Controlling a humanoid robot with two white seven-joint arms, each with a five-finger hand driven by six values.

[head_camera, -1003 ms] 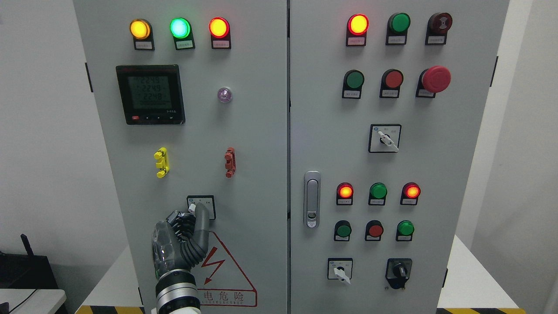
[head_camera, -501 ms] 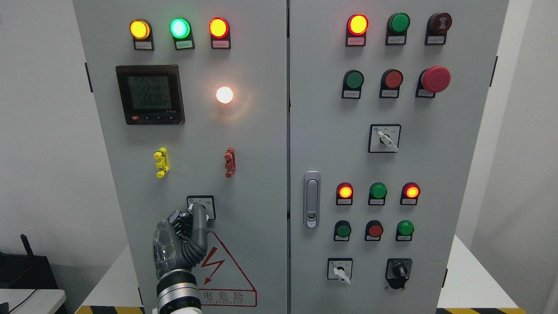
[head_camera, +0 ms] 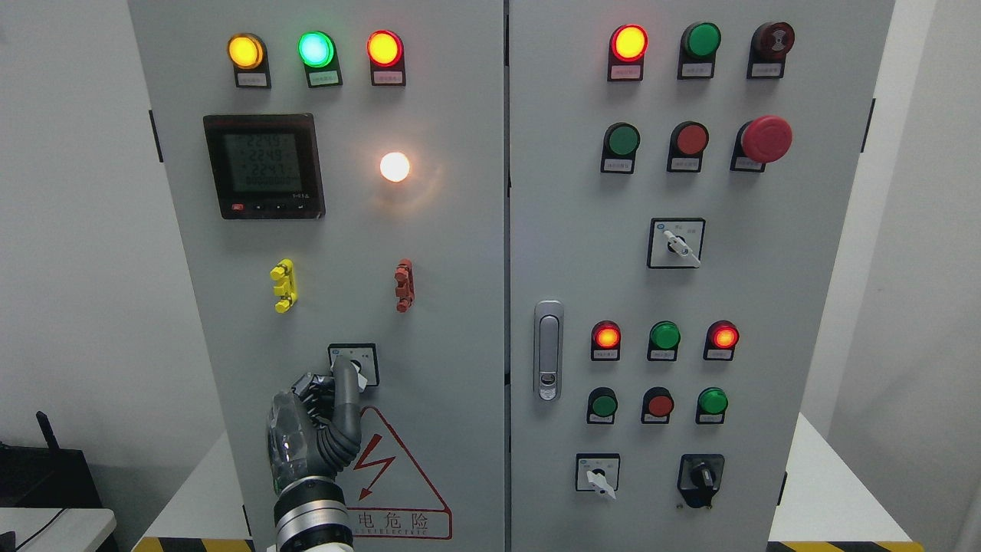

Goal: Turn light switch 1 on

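Light switch 1 [head_camera: 354,363] sits low on the cabinet's left door [head_camera: 460,268], just above the warning triangle [head_camera: 395,475]. The left hand [head_camera: 326,414] rises from the bottom edge, one finger [head_camera: 346,383] extended onto the switch knob, the others curled; whether it pinches the knob is hard to tell. The round lamp [head_camera: 395,166] above glows white. Bare door panel lies open right of the hand up to the centre seam.

Small square rotary light switch [head_camera: 357,362] low on the left door, white lamp [head_camera: 395,166] above glowing.
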